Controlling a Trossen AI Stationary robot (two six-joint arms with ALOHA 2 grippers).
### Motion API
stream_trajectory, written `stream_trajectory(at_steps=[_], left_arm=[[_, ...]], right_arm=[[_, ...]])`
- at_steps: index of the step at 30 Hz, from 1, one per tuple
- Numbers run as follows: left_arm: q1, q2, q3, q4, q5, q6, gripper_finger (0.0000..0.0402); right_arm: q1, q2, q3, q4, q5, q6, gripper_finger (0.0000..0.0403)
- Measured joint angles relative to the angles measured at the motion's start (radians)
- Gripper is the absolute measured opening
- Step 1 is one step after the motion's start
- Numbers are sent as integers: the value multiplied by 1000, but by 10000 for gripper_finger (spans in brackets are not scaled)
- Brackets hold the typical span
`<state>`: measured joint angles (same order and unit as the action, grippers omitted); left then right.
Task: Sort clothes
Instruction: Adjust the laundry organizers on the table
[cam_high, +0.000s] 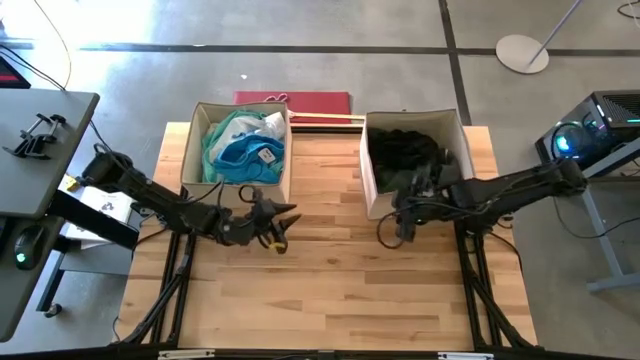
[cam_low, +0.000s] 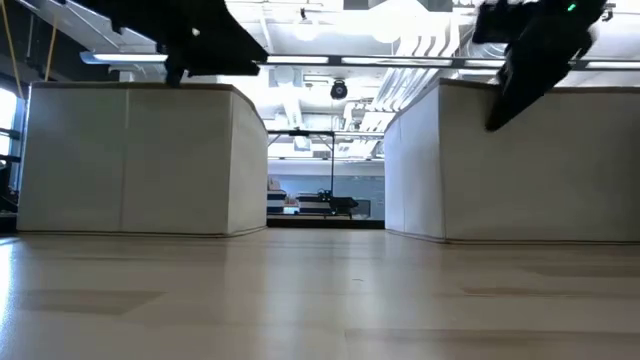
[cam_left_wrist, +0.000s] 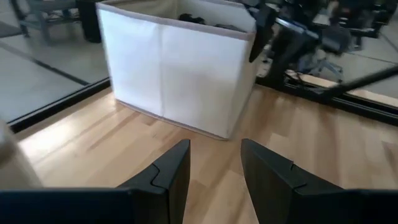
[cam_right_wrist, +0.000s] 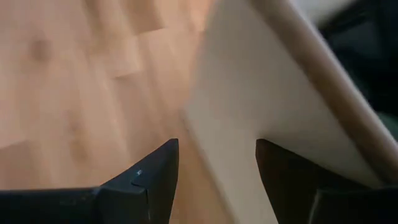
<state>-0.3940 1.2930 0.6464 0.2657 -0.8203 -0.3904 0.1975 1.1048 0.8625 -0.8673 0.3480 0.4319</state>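
Note:
Two beige fabric bins stand at the table's far side. The left bin (cam_high: 195, 150) holds pale clothes (cam_high: 243, 146): white, teal and bright blue. The right bin (cam_high: 372, 185) holds dark clothes (cam_high: 405, 150), whose tops show over its rim (cam_left_wrist: 199, 20) in the left wrist view. My left gripper (cam_high: 288, 212) hovers open in front of the left bin's near right corner, with nothing between its fingers (cam_left_wrist: 177, 168). My right gripper (cam_high: 398, 232) is open too, slanting down beside the right bin's near left corner (cam_right_wrist: 249, 106), and holds nothing.
Bare wooden tabletop (cam_high: 330, 290) stretches from the bins to the near edge. A gap (cam_low: 325, 190) separates the two bins. A red flat object (cam_high: 293, 101) and a wooden strip (cam_high: 325, 119) lie behind the bins. A side table (cam_high: 40, 140) stands left, and a computer (cam_high: 600, 125) right.

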Motion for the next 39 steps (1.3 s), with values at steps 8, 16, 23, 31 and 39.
stream_trajectory(at_steps=[8,16,23,31,39], left_arm=[[95,-3,91,-68,86,182,133],[64,-11,295,-394,140,372,136],[95,-14,552,-997,205,228,175],[254,-24,513,-1269,260,193,233],[354,-22,394,-1175,346,404,183]], right_arm=[[-81,77,45,38,141,-139,204],[12,60,234,21,121,-216,204],[-20,58,371,-125,87,-306,204],[-153,59,292,-187,-1,-351,204],[-233,61,193,-113,-50,-409,203]])
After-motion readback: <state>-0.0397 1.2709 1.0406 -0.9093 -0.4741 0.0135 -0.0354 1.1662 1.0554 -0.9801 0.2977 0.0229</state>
